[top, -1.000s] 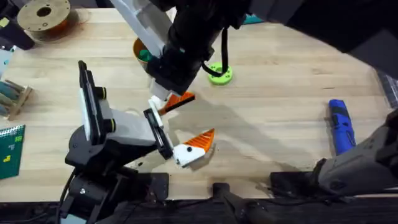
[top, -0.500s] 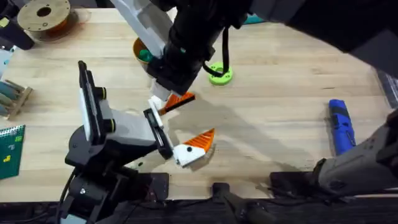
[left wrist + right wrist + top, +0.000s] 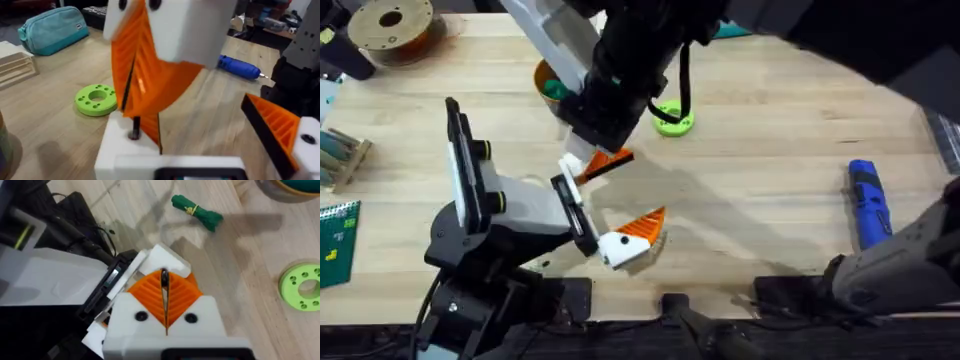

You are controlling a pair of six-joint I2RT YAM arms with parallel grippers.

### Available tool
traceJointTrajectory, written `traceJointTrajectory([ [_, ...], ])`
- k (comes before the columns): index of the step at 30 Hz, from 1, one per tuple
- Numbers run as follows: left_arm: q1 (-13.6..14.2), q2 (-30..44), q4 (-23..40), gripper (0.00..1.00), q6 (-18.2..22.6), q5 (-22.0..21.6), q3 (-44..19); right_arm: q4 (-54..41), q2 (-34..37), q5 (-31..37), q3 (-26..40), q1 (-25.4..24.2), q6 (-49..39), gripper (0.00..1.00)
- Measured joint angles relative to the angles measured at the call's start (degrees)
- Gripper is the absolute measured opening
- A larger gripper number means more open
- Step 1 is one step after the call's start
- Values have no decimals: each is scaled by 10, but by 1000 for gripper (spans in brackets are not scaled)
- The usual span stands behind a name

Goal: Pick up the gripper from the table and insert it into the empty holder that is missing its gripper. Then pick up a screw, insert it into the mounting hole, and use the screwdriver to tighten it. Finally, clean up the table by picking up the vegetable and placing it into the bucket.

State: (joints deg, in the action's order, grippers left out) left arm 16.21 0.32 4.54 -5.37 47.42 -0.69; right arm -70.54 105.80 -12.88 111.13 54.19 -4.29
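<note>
My right gripper (image 3: pixel 598 160) reaches across from the far side, its orange pads shut on a thin dark screw (image 3: pixel 164 279). The screw (image 3: pixel 134 125) stands tip-down at a hole in the white holder (image 3: pixel 120 152), one finger of my left gripper (image 3: pixel 605 215). That gripper is open, and its other finger carries an orange wedge (image 3: pixel 277 127). I cannot tell whether an orange wedge sits in the holder. The green vegetable (image 3: pixel 196 211) lies on the wood near the yellow-orange bucket (image 3: pixel 546 80). The blue screwdriver (image 3: pixel 867 203) lies at the right.
A bright green ring disc (image 3: pixel 673 120) lies just beyond the grippers. A filament spool (image 3: pixel 390 22) sits at the far left corner, a wooden rack (image 3: pixel 340 155) and a green board (image 3: pixel 335 240) at the left edge. A teal pouch (image 3: pixel 52 30) lies beyond.
</note>
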Motion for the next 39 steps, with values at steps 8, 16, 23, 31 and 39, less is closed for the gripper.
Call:
traceJointTrajectory([
  [8, 0, 0, 0, 987, 0, 0, 0, 0, 0, 0, 0, 0, 0, 7],
  [16, 0, 0, 0, 987, 0, 0, 0, 13, 0, -1, 0, 0, 0, 7],
  [23, 0, 0, 0, 987, 0, 0, 0, 12, 0, 2, 0, 0, 0, 7],
  [31, 0, 0, 0, 987, 0, 0, 0, 6, 0, 2, 0, 0, 0, 7],
  [39, 0, 0, 0, 987, -4, 0, 0, 6, 6, -4, 2, 0, 0, 7],
])
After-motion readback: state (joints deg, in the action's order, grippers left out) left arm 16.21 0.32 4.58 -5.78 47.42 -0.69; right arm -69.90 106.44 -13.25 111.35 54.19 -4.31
